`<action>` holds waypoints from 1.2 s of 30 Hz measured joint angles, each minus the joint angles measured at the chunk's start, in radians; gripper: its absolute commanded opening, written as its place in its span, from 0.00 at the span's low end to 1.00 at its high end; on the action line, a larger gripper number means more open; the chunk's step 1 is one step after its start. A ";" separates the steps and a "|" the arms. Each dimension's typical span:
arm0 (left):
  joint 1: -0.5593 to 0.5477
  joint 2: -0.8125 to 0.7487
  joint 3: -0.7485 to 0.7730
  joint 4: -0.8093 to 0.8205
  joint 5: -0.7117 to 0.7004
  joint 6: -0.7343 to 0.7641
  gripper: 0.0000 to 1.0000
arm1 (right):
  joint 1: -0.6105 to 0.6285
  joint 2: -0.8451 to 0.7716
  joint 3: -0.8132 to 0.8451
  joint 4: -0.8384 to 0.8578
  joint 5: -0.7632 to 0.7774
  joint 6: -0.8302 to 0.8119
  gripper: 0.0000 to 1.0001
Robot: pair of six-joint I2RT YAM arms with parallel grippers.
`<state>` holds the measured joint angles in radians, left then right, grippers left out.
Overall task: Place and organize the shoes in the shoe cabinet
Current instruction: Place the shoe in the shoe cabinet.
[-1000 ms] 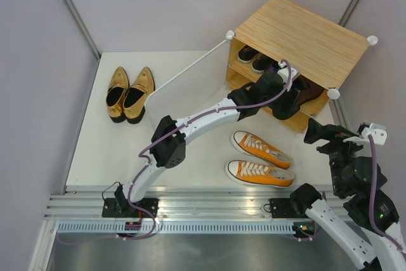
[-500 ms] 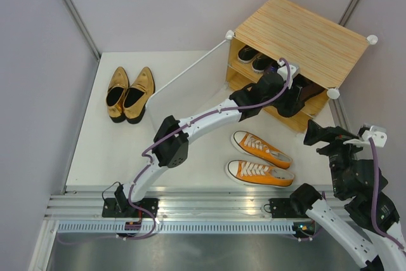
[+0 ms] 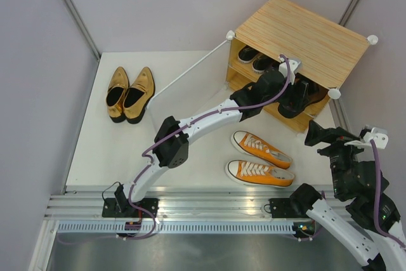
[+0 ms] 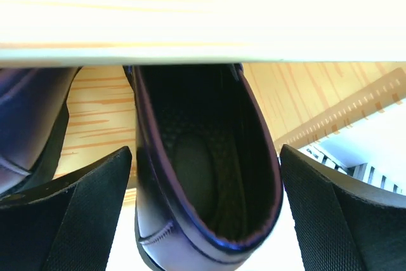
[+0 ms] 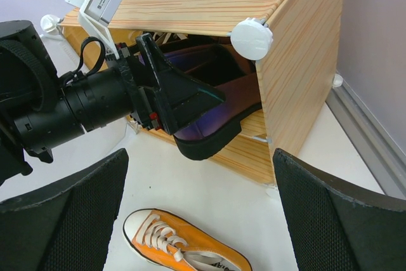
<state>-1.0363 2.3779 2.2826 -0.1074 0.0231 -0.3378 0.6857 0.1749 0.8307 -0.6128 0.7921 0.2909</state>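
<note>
The shoe cabinet [image 3: 301, 30] stands open at the back right. My left gripper [image 3: 293, 96] reaches into its upper right compartment. In the left wrist view its jaws [image 4: 205, 150] stand open on either side of a glossy dark purple loafer [image 4: 209, 176], whose heel sticks out over the shelf edge [image 5: 216, 125]. The second loafer [image 4: 28, 112] lies to its left. Black sneakers [image 3: 255, 59] sit in the left part of the cabinet. Two orange sneakers [image 3: 260, 148] lie on the floor in front, and gold pumps [image 3: 130, 93] lie at the far left. My right gripper [image 5: 200, 157] hangs open to the right of the orange sneakers [image 5: 184, 252].
The cabinet's white door [image 3: 190, 68] is swung open to the left, seen edge-on between the gold pumps and the cabinet. Purple walls close in the white floor on three sides. A metal rail [image 3: 190, 207] runs along the near edge.
My left gripper's jaws have spread wider and let go of the purple loafer, which now sits a little deeper in the cabinet. The right arm has hardly moved.
</note>
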 measured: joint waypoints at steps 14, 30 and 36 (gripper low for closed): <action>0.000 -0.042 -0.026 -0.010 0.002 -0.001 1.00 | 0.012 -0.005 -0.006 0.001 0.019 0.000 0.98; -0.002 -0.470 -0.415 0.025 0.005 0.004 0.96 | 0.013 0.055 0.009 0.006 0.022 0.027 0.66; -0.004 -0.651 -0.686 0.060 0.003 0.023 0.59 | 0.013 0.153 0.044 0.008 0.019 0.061 0.60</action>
<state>-1.0401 1.7267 1.5963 -0.0479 0.0265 -0.3149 0.6987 0.3279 0.8749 -0.6048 0.8112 0.3523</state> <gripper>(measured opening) 0.730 0.612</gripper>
